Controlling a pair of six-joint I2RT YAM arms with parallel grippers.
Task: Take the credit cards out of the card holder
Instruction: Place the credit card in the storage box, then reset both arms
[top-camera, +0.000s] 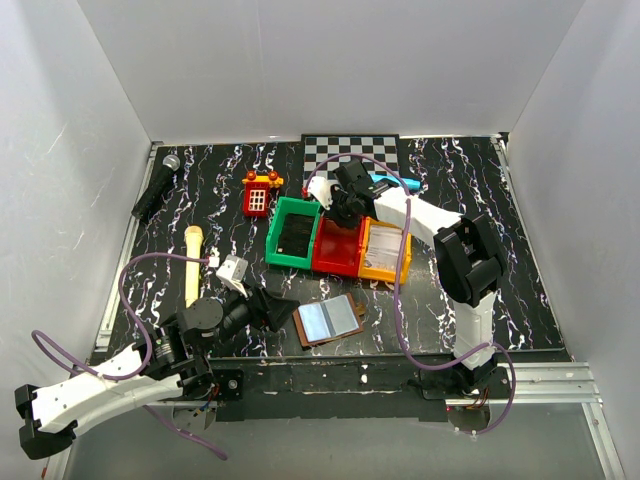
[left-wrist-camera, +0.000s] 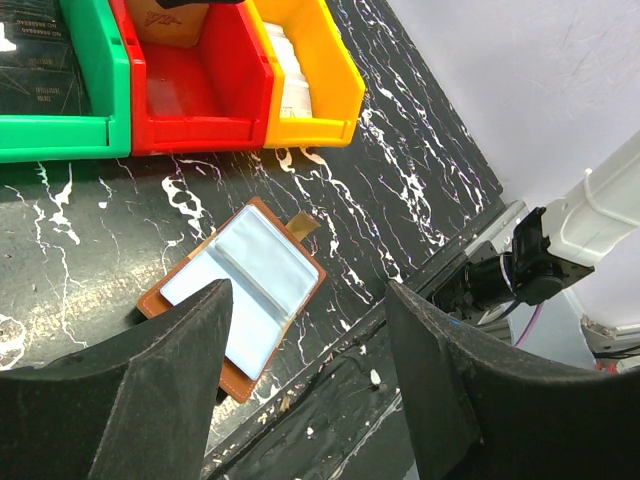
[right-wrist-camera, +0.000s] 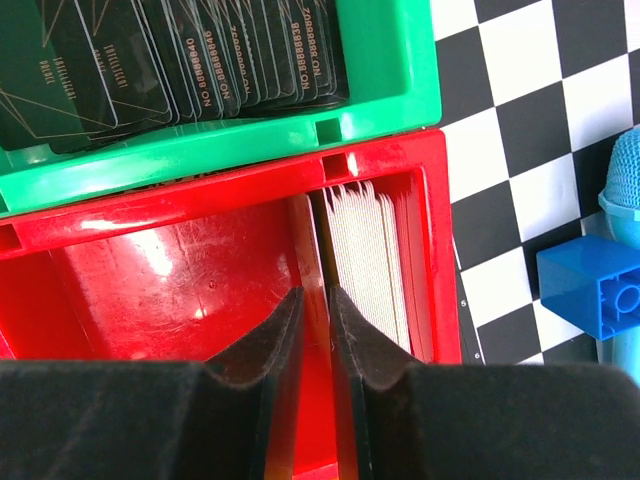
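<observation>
Over the red bin (top-camera: 338, 248), the right claw (right-wrist-camera: 317, 300) hangs with its jaws nearly together around what looks like a thin pale card (right-wrist-camera: 310, 240) seen edge-on. It is opening and letting go of that card. Just beside it, a stack of pale cards (right-wrist-camera: 365, 260) stands in the same bin. The green bin (right-wrist-camera: 380, 110) holds dark cards, and the orange bin (left-wrist-camera: 300, 80) shows whitish ones.

The card holder (left-wrist-camera: 240, 290) lies open on the worktop (top-camera: 450, 180), in front of the bins and near the front edge. The left claw (left-wrist-camera: 310, 390) hovers above it, spread wide and empty.

Sorting seems well along. The pale blue pockets look flat, but it is unclear whether any cards remain inside. If so, pulling them out is what is left.
</observation>
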